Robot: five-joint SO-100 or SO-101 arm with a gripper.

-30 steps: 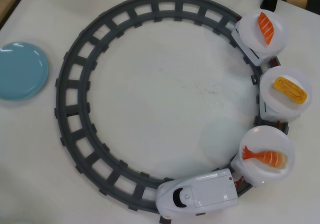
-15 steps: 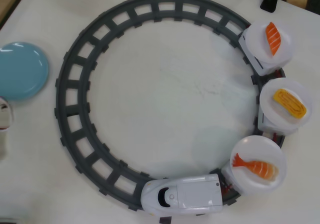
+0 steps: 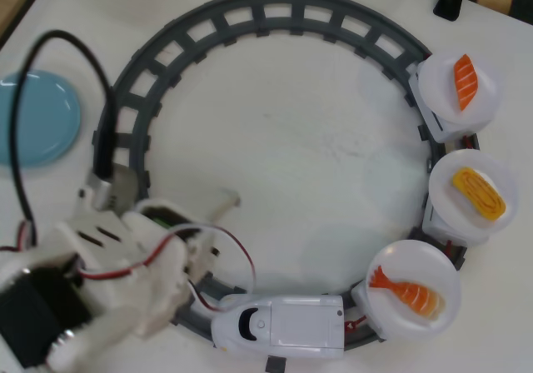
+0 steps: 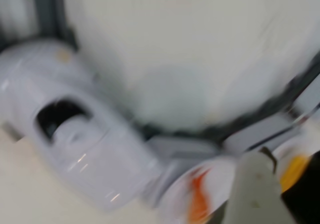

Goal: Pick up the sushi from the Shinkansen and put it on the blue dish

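The sushi [image 3: 405, 290], an orange shrimp piece with a red tail, lies on a white plate on the car right behind the Shinkansen [image 3: 279, 325], which stands on the bottom of the grey track. At the left edge the blue dish [image 3: 33, 119] is partly crossed by a black cable. My gripper [image 3: 215, 223] hangs over the lower-left part of the track, left of the train's nose; it looks open and holds nothing. The blurred wrist view shows the Shinkansen [image 4: 85, 144], the sushi [image 4: 197, 204] and one white finger [image 4: 252, 191].
The grey circular track [image 3: 275, 11] fills the table. Two more plate cars on the right carry a yellow egg piece [image 3: 478, 192] and a salmon piece [image 3: 465, 82]. A black clamp [image 3: 448, 2] sits at the top right. My arm's body [image 3: 100, 290] covers the lower left.
The train has run on along the track, its nose moving left along the bottom. My arm has swung in from the lower left, over the track.
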